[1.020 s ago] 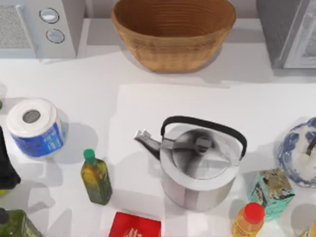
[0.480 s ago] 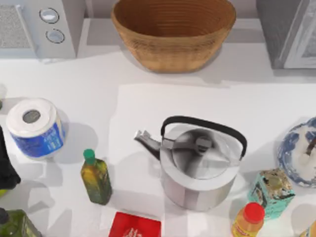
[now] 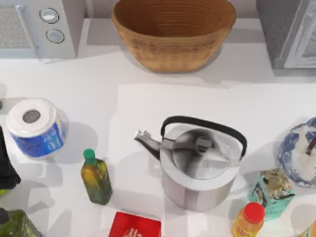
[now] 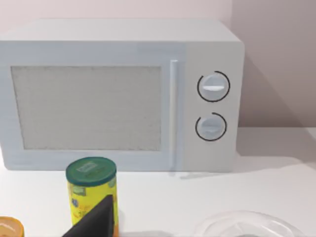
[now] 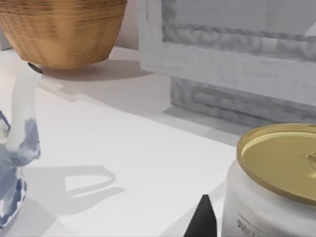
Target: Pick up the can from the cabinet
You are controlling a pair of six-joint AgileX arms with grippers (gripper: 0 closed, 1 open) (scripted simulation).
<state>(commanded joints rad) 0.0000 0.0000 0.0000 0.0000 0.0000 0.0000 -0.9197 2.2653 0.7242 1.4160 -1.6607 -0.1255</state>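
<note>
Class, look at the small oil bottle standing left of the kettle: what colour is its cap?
Green. The oil bottle cap shows best in the top view.

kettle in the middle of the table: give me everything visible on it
The kettle is shiny silver metal, round-bodied, standing upright on the white table near the middle of the top view. A black arched handle spans its top, a knobbed lid sits closed, and the spout points toward the table's left. Nothing touches it; the green bottle stands apart on its left.
</note>
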